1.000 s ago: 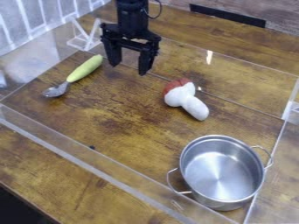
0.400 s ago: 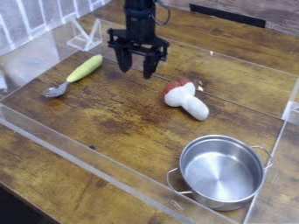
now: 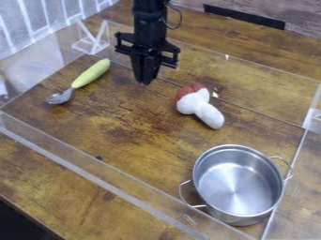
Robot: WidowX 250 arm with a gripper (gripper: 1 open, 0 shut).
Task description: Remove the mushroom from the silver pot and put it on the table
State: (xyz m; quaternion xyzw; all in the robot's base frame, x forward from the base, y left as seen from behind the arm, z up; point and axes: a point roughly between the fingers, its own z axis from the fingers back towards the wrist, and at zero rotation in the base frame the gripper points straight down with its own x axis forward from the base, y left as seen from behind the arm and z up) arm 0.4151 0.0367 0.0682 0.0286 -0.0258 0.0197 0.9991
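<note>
Dark brown wooden planks with a strong grain make up the table, and a low clear plastic wall fences off the working area on it. Taking the round shiny stainless-steel pot as the landmark: it stands upright near the lower right corner of the fenced area, small loop handles on its sides, and its inside shows nothing but bare metal.

Up and a little left of the pot, well apart from it, lies the small toy mushroom with the reddish-brown cap and thick white stem. It is tipped on its side directly on the wood, cap pointing up-left, stem pointing down-right toward the pot.

Farther from the pot again, up and to the left beyond the mushroom, the black robot gripper hangs from its arm pointing straight down. Its fingers are pressed together into one narrow point with nothing between them, and the tip sits close over the bare planks, clear of the mushroom.

Far across the table from the pot, near the left wall, a spoon with a thick yellow-green handle lies slantwise, its grey metal bowl at the lower end. A small clear plastic stand is behind it at the back edge.
</note>
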